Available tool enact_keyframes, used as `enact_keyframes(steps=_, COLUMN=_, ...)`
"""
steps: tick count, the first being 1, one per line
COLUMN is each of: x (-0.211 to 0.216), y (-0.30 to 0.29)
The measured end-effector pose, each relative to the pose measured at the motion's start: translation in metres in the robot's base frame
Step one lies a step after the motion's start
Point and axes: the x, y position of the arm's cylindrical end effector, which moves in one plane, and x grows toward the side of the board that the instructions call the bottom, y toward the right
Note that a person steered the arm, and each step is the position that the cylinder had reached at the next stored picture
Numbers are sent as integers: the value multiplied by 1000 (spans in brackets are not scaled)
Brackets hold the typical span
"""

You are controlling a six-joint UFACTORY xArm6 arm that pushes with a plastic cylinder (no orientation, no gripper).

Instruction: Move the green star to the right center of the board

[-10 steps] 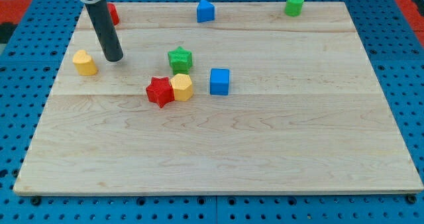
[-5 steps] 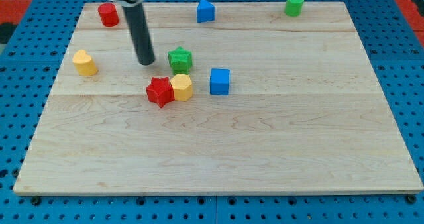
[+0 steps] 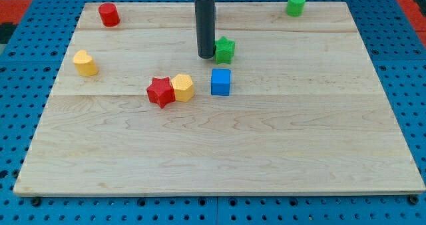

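Wooden board [image 3: 319, 152]: right centre bare, task barely begun. My tip [image 3: 205, 55] (a plain rod, grasping nothing) seems to touch the green star [image 3: 225, 50] on its left side, near the board's top middle.

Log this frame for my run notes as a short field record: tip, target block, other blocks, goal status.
tip: my tip sits at the green star's left side, touching or nearly so
target: green star, upper middle of the board
near target: blue cube just below it
pair: red star touching yellow hexagon
left side: yellow block, red cylinder
top right: green cylinder
goal status: star not yet at right center
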Motion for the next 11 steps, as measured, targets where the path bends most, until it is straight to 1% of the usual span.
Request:
enact_keyframes(steps=1, x=-8, y=-14)
enact_keyframes(steps=2, x=-10, y=9)
enact_keyframes(steps=3, x=-32, y=7)
enact_keyframes(steps=4, x=-36, y=18)
enact_keyframes(steps=5, x=4, y=72)
enact_keyframes(steps=6, x=31, y=100)
enact_keyframes(steps=7, x=5, y=52)
enact_keyframes(steps=8, x=42, y=48)
enact_keyframes(steps=9, x=74, y=57)
enact_keyframes(steps=10, x=69, y=111)
enact_keyframes(steps=11, x=65, y=112)
